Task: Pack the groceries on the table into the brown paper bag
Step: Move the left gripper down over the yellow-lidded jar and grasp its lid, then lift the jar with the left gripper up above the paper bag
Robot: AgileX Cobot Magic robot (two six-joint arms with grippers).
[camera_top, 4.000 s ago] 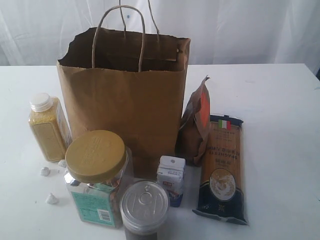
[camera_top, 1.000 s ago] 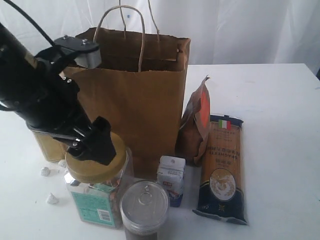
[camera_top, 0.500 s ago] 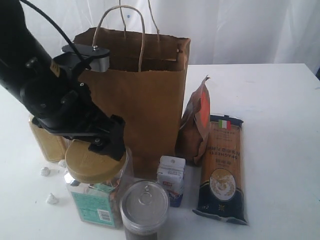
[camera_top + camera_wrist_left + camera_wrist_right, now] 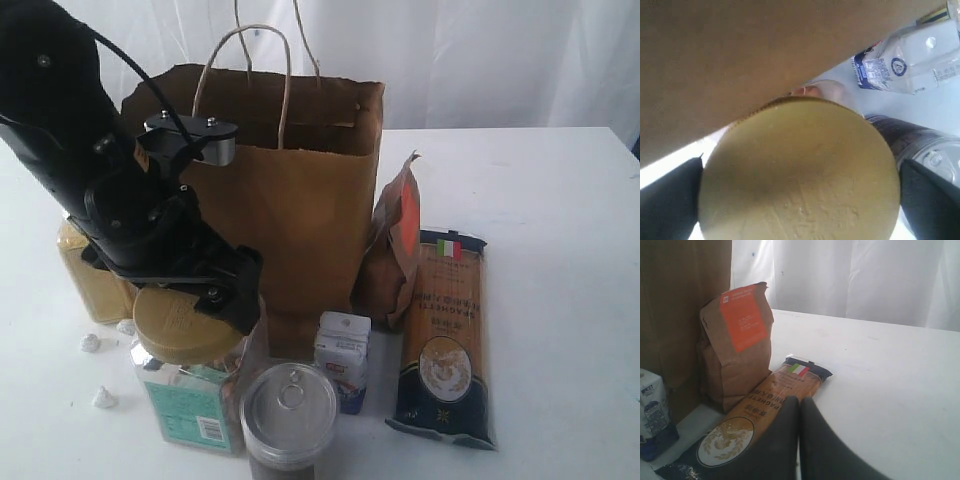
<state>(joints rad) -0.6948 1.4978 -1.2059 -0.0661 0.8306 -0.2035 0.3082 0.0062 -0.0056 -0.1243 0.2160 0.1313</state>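
Left gripper (image 4: 800, 200) — jaws wide, astride yellow-lidded jar (image 4: 188, 335) | arm slants down from far left | brown paper bag (image 4: 290, 200) just behind — silver-topped can (image 4: 290, 405) near-right

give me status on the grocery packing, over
Left gripper open, jaws either side of the yellow-lidded jar. Right gripper shut, empty, by the spaghetti packet. Paper bag and silver-topped can crowd the jar.

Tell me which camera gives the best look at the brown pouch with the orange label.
The right wrist view: the pouch stands broadside, its orange label facing the camera. The exterior view shows the pouch turned sideways beside the paper bag, the label foreshortened. The left wrist view does not show it.
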